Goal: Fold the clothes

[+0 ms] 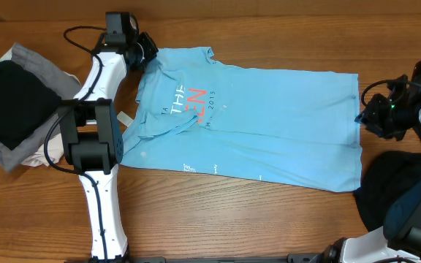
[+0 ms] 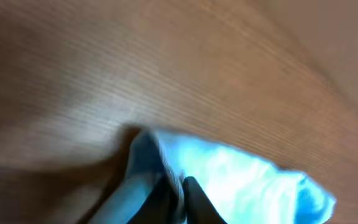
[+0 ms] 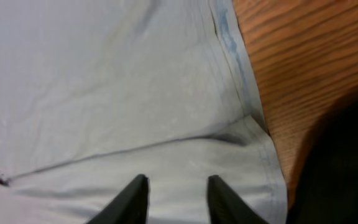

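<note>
White arm links, bulky black joint housings, looping black cables, black tapered tool fingers

A brown wooden table filled the overhead view, its grain running from side to side in long, fine streaks. In the left wrist view the same wood was blurred and pale brown. In the right wrist view it showed sharp, orange-brown grain at upper right.
</note>
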`<action>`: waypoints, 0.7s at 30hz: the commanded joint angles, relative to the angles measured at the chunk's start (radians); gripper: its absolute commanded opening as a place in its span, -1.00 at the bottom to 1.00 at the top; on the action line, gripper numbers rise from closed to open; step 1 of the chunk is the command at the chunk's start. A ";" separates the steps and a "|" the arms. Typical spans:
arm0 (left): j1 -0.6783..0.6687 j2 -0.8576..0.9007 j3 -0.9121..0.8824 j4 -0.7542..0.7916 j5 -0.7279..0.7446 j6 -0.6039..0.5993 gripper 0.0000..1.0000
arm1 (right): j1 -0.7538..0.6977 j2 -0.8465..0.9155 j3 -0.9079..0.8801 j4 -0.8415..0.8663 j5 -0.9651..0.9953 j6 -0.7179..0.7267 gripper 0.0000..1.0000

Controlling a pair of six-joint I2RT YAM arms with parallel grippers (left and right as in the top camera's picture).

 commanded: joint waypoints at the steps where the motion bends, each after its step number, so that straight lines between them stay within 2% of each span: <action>1: 0.005 0.000 0.021 -0.071 0.036 0.073 -0.82 | 0.031 0.010 0.018 0.046 -0.001 -0.008 -0.47; 5: 0.005 -0.005 0.021 -0.161 0.111 0.128 -0.92 | 0.060 0.074 0.029 0.129 -0.001 0.004 -0.47; 6: 0.005 -0.013 0.022 -0.210 0.128 0.179 -0.92 | 0.071 0.126 0.060 0.150 -0.003 0.004 -0.32; 9: 0.005 -0.037 0.021 -0.291 0.129 0.268 -0.92 | 0.084 0.254 0.192 0.153 0.001 0.004 -0.21; 12: 0.005 -0.051 0.022 -0.357 0.106 0.304 -0.92 | 0.088 0.370 0.326 0.201 0.006 0.008 0.04; 17: 0.005 -0.053 0.021 -0.431 0.067 0.322 -0.92 | 0.089 0.488 0.389 0.409 0.104 0.093 0.09; 21: 0.005 -0.053 0.021 -0.443 0.055 0.330 -0.92 | 0.089 0.534 0.389 0.471 0.104 0.107 0.09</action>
